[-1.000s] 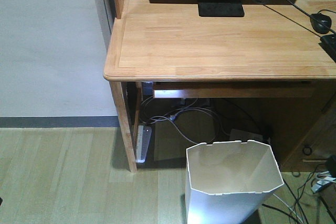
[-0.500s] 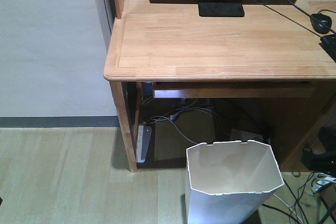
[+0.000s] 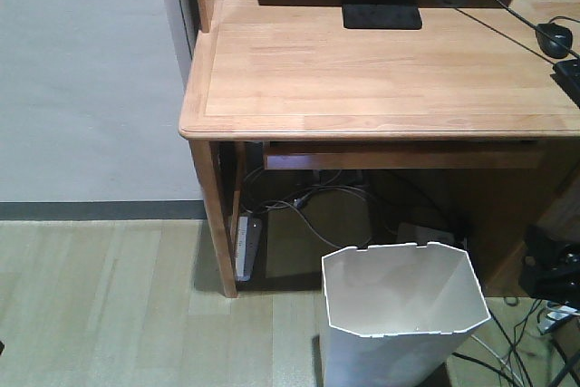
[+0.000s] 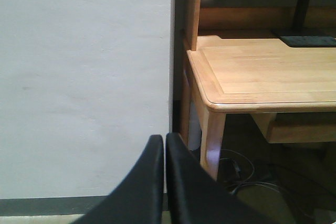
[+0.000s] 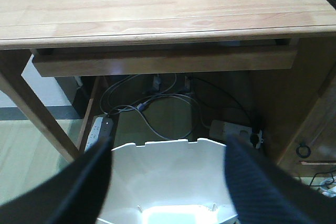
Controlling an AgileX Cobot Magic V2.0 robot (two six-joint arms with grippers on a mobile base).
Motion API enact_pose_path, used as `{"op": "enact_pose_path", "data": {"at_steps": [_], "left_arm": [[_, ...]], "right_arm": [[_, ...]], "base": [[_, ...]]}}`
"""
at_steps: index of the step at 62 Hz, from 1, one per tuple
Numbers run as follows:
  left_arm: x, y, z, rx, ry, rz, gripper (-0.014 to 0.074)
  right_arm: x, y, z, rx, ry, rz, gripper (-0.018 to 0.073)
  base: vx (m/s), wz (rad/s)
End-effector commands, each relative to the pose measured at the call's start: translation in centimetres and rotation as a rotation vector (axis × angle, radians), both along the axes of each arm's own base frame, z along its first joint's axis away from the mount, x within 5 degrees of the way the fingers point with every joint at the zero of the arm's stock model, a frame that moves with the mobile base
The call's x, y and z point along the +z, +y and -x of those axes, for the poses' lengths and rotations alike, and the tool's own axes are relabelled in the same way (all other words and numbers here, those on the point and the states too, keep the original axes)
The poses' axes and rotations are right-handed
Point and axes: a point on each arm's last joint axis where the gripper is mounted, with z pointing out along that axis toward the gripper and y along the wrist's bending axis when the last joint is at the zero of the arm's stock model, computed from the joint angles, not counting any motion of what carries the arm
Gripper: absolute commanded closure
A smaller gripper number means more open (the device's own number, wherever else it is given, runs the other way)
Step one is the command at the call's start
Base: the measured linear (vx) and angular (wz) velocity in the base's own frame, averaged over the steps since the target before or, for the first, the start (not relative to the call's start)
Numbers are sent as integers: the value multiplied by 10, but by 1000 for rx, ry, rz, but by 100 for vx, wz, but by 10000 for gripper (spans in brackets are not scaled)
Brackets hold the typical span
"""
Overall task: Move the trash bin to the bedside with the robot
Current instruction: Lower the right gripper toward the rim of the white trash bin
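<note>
Your right gripper [image 5: 168,145], 2 fingers spread apart, hangs over the white octagonal plastic trash bin [image 3: 403,314], upright before the light wooden desk [image 3: 381,70] and nearer this arm (the left gripper [image 4: 164,142], pressed together, faces the wall [image 4: 84,77]).

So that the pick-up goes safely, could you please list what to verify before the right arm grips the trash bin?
1. Right gripper open: ok, fingers spread wide.
2. Trash bin upright on the floor: ok.
3. Bin's rim between the fingers: cannot tell; they flank it in the wrist view, but depth is unclear.
4. Cables clear of the bin: not ok; several lie on the floor behind it.
5. Left gripper shut, apart from the desk: ok.
6. Route to the bedside: cannot tell; no bed in view.
</note>
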Motion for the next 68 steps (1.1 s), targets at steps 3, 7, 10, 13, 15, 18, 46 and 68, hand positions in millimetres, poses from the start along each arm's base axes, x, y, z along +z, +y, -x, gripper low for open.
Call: {"op": "enact_pose_path", "data": {"at_steps": [3,7,10,13,15,18,46,68], "left_arm": [[-3,0,-1,-4,-55,14,602],[-3,0,-1,-4,-55,14,602],[-3,0,-1,-4,-55,14,602],[-3,0,-1,-4,-55,14,602],[-3,0,-1,-4,-55,14,602],[-3,0,-1,-4,-55,14,602],[-3,0,-1,-4,-55,14,602],[-3,0,-1,-4,-55,14,602]], "right_arm": [[19,-1,-9,-4,-126,21,-29],[20,-1,-9,-9,-147,17,-31],[21,-1,-10,-18,-154,-3,-30],[22,-1,-10,-30,-155,-32,-26],[23,-1,-10,-30,-150,-39,-23],[28,0,-11,-25,-141,-37,-18],[77,-4,-67,-1,90,96,-13],[61,-20,-116,-39,271,159,-13]], "base": [[0,0],[0,0],[0,0],[0,0],[0,0],[0,0],[0,0],[0,0]]}}
